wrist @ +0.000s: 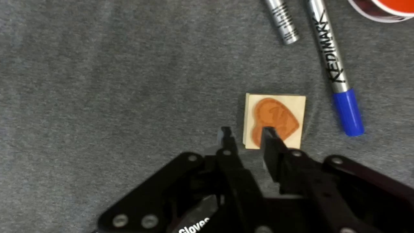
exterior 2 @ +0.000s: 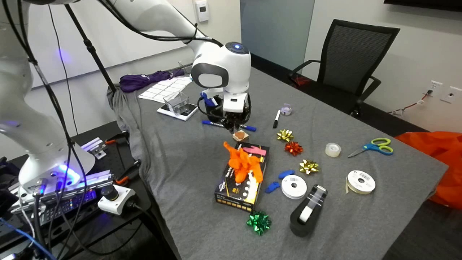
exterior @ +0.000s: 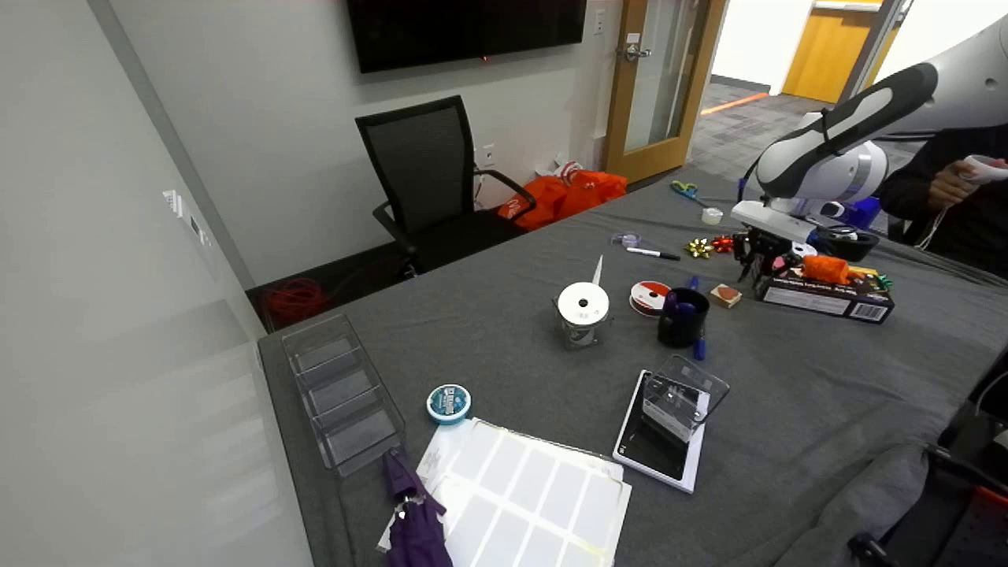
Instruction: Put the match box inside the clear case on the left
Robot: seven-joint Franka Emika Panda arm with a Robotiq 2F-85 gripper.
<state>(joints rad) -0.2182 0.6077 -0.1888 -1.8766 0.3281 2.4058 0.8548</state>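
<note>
The match box seems to be a small pale square block with an orange heart on top point(wrist: 276, 119). It lies flat on the grey cloth and shows in both exterior views point(exterior: 725, 296) point(exterior 2: 240, 136). My gripper point(wrist: 247, 131) is partly open with nothing between its fingers. In the wrist view the right fingertip overlaps the block and the left one is beside it; the height gap is hard to tell. The gripper also shows close to the block in both exterior views point(exterior: 748, 272) point(exterior 2: 232, 128). A flat, divided clear case point(exterior: 343, 391) lies at the table's far left end.
A black glove box point(exterior: 811, 302) with orange gloves on it stands beside the block. A black pen cup point(exterior: 683, 319) and blue-capped marker point(wrist: 348, 111) are near. An upright clear box point(exterior: 685, 394) sits on a white-edged tablet point(exterior: 654, 449). A white spool point(exterior: 583, 303) stands mid-table.
</note>
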